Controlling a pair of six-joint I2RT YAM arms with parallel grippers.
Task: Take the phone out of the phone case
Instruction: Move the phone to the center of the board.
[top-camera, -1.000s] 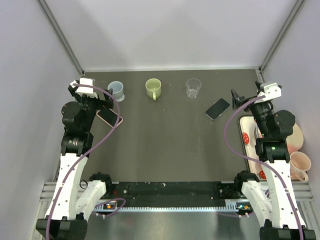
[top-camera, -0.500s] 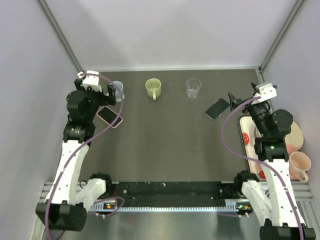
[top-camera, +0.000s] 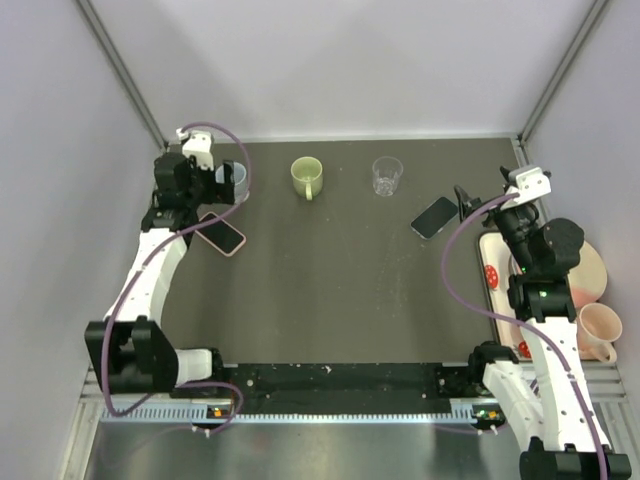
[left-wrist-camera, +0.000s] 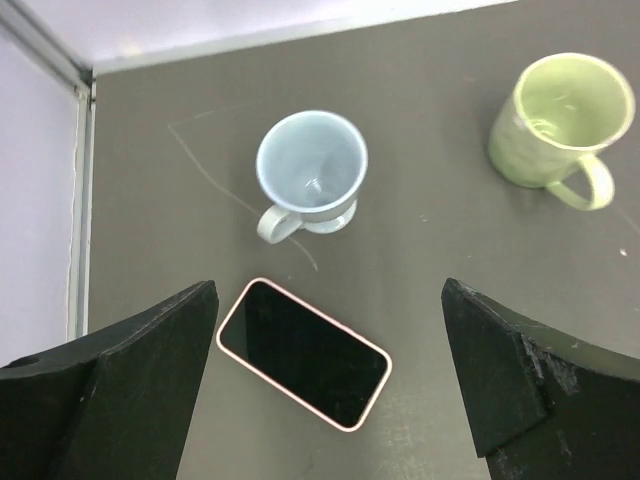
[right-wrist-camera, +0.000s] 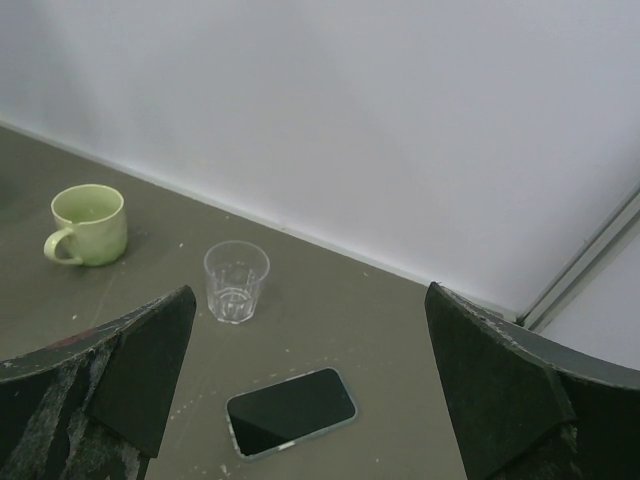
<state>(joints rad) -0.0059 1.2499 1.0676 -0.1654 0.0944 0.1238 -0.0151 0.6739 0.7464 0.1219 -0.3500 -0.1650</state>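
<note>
- Stiffness decides the handling: the phone (left-wrist-camera: 300, 350) is likely a rigid, fairly heavy slab with a slick, breakable glass face. Its pink case (left-wrist-camera: 221, 338) probably flexes at the rim.
- Best hold, as I judge it: 1 gripper pins the long edges, and the other peels a case corner back so the slab can pop free.
- Both lie flat on the dark table (top-camera: 330, 290), so there is little to get under. A corner or a short end looks like the easiest place to start.
- Looks: black screen facing up, rounded corners, thin pink border all round, lying at an angle.
- Place: far-left part of the table, just beside the blue mug (left-wrist-camera: 311, 170) without touching it, and well apart from the green mug (left-wrist-camera: 560, 115).
- The left gripper (left-wrist-camera: 330, 295) hovers above it with its fingers spread wide, holding nothing.
- The right gripper (right-wrist-camera: 308, 292) also has its fingers wide apart and empty. It looks toward a second phone (right-wrist-camera: 291, 411) in a pale greenish case, near a clear glass (right-wrist-camera: 236, 280).
- The task sentence does not say which of the 2 phones is meant. Neither has been touched.
</note>
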